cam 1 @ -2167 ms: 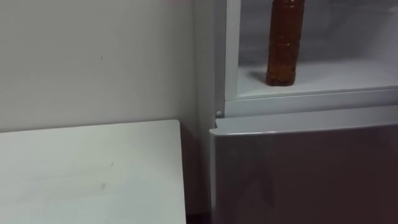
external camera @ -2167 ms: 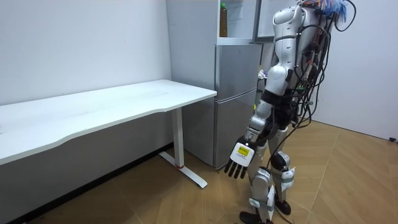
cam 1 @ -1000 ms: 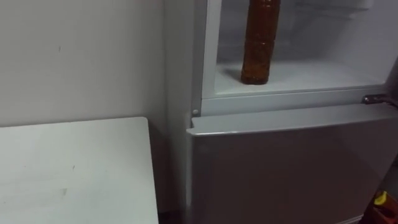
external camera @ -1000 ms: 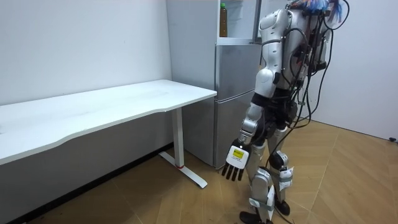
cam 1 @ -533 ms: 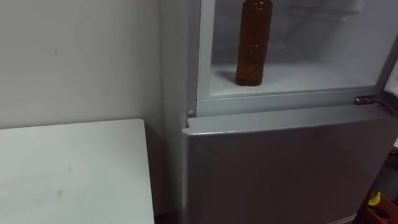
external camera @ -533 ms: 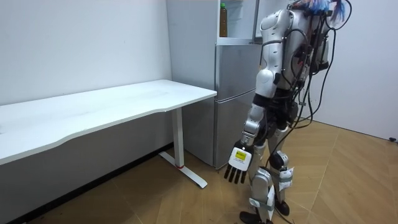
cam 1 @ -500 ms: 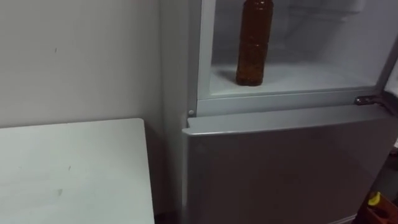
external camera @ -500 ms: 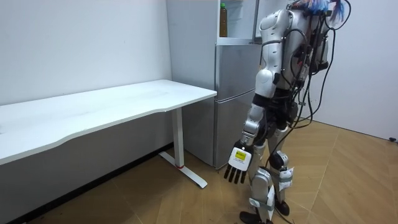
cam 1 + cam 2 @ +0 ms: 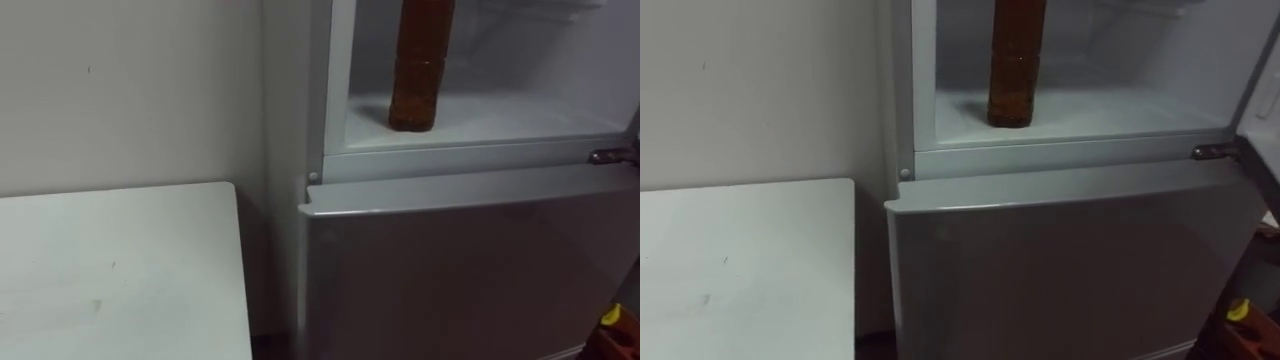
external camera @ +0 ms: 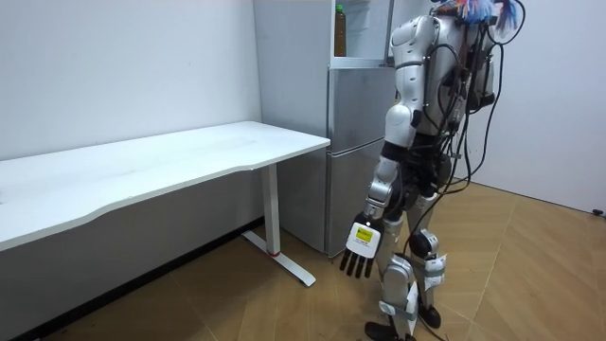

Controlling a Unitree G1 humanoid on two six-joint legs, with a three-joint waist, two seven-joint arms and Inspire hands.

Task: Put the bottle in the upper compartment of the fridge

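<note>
My left robot hand (image 10: 361, 250) hangs at my side, fingers straight, holding nothing. The bottle (image 9: 418, 65) stands upright on the upper fridge shelf (image 9: 510, 118), near its front edge. Hazard: a bump there could tip it out.

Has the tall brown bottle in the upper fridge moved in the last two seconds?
No. In the room view the tall brown bottle stands at the same spot above the grey fridge's lower door.
</note>
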